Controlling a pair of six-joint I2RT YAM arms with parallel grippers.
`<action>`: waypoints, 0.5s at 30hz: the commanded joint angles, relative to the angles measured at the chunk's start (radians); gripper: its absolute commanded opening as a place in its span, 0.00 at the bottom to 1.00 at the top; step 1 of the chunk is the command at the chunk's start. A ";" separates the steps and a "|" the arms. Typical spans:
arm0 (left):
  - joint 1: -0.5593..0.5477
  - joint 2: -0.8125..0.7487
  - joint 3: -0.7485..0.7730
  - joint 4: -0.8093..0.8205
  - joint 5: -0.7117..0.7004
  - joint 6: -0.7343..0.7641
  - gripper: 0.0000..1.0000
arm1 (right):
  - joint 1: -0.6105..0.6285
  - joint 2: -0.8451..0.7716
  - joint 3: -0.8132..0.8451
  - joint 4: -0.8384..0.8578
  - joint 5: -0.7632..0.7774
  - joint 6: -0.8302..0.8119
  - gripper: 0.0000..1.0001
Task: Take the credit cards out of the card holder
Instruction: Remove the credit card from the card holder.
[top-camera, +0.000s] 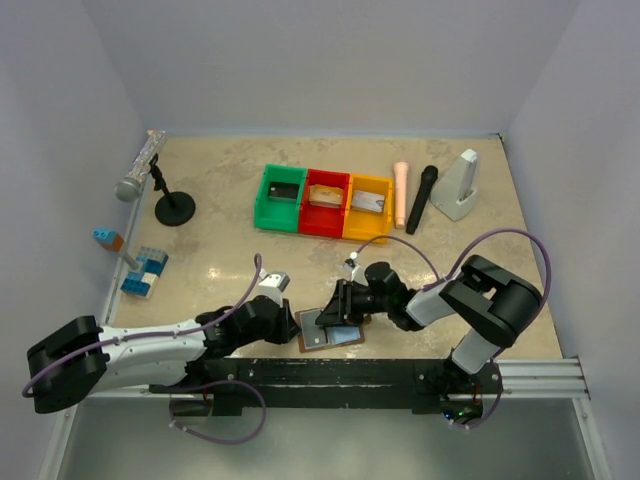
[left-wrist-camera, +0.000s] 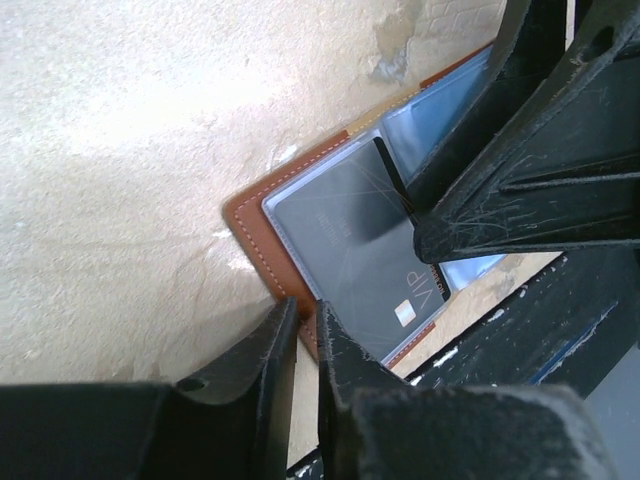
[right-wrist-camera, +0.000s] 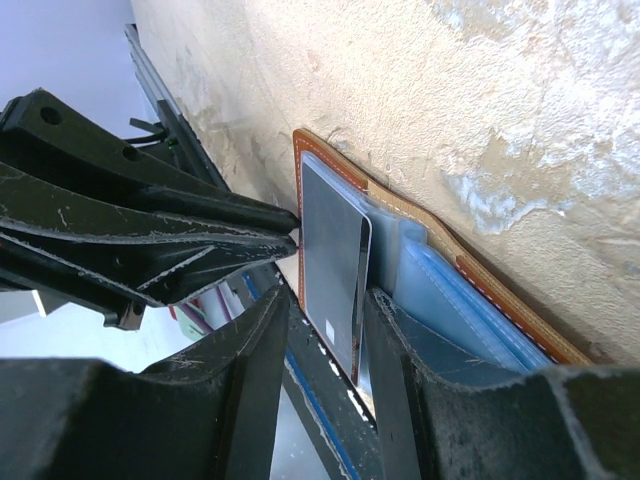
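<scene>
I'm drawing dark card (right-wrist-camera: 330, 250) from card holder (left-wrist-camera: 250, 228), 6 o'clock | right gripper (right-wrist-camera: 327, 300), left gripper (left-wrist-camera: 307, 315): holds unclear | next: pull flat

Holder (left-wrist-camera: 250, 225) brown, white stitching, grey-blue lining; card (left-wrist-camera: 350, 250) dark grey, thin lines; tabletop (top-camera: 210, 250) mottled beige; bins (top-camera: 320, 227) green, red, yellow.

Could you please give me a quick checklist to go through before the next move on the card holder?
1. Card holder lies open on the table: ok.
2. Dark card sits between the fingers of the right hand: ok.
3. Right hand clamped firmly on that card: cannot tell.
4. Left hand holding down the card holder's edge: cannot tell.
5. The two hands are apart from each other: ok.
</scene>
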 joint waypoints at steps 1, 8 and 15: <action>-0.004 -0.042 -0.032 -0.078 -0.048 -0.008 0.20 | -0.006 0.005 -0.003 -0.013 0.020 -0.025 0.41; -0.004 -0.008 -0.013 -0.064 -0.041 0.001 0.16 | -0.006 0.000 0.012 -0.039 0.011 -0.037 0.41; -0.004 0.062 0.017 -0.029 -0.010 0.024 0.06 | -0.004 0.000 0.031 -0.051 -0.004 -0.051 0.41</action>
